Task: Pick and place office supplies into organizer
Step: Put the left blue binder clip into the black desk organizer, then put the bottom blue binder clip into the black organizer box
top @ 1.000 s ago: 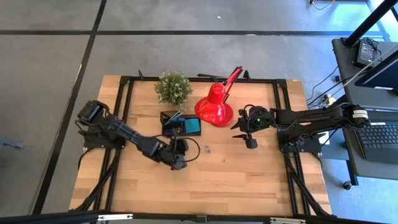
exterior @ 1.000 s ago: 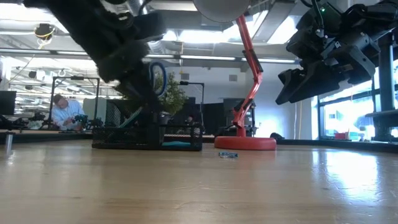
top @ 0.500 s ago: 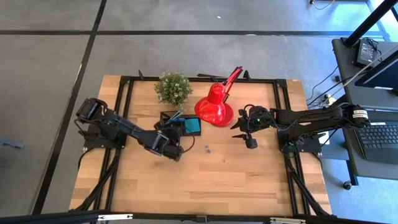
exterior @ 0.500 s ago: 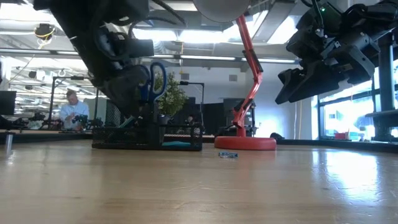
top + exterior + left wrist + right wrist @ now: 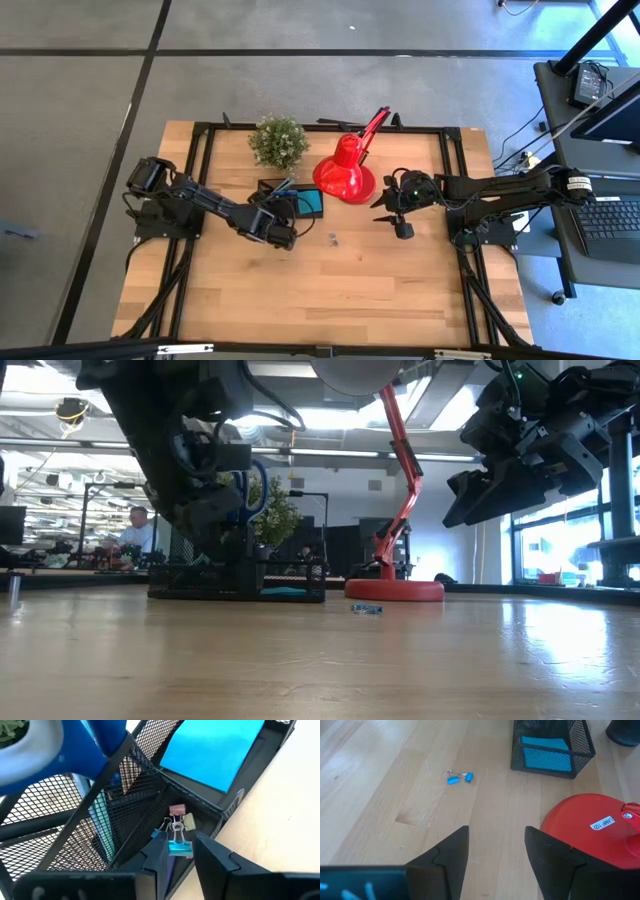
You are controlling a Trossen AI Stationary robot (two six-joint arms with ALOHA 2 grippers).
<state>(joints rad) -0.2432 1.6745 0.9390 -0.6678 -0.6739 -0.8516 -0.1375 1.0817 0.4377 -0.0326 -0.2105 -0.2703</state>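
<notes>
**Risks.** The left gripper (image 5: pixel 176 857) hangs over the front compartment of the organizer (image 5: pixel 290 200), its fingers parted with a blue binder clip (image 5: pixel 180 848) between their tips. Whether the clip is pinched or already lies free in the compartment cannot be told. If it clings to a finger as the arm lifts, it may be dragged out over the mesh wall onto the tabletop (image 5: pixel 340 290). The fingers stand close to the mesh, so a sideways pull could snag and shift the light organizer.

**Organizer, contents.**
- Front compartment: a pink clip (image 5: pixel 177 810) and a pale yellowish clip (image 5: pixel 190 822), beside the blue one.
- Flat section: blue sticky-note pad (image 5: pixel 212 752).
- Upright mesh section: blue-handled scissors (image 5: pixel 55 745), handles up; other contents unclear.

**Outstanding.** Two small blue clips (image 5: pixel 459 778) lie loose on the tabletop, apart from the organizer.

**Right gripper** (image 5: pixel 496 850): fingers apart, holding nothing, hovering beside the red lamp (image 5: pixel 344 173).
</notes>
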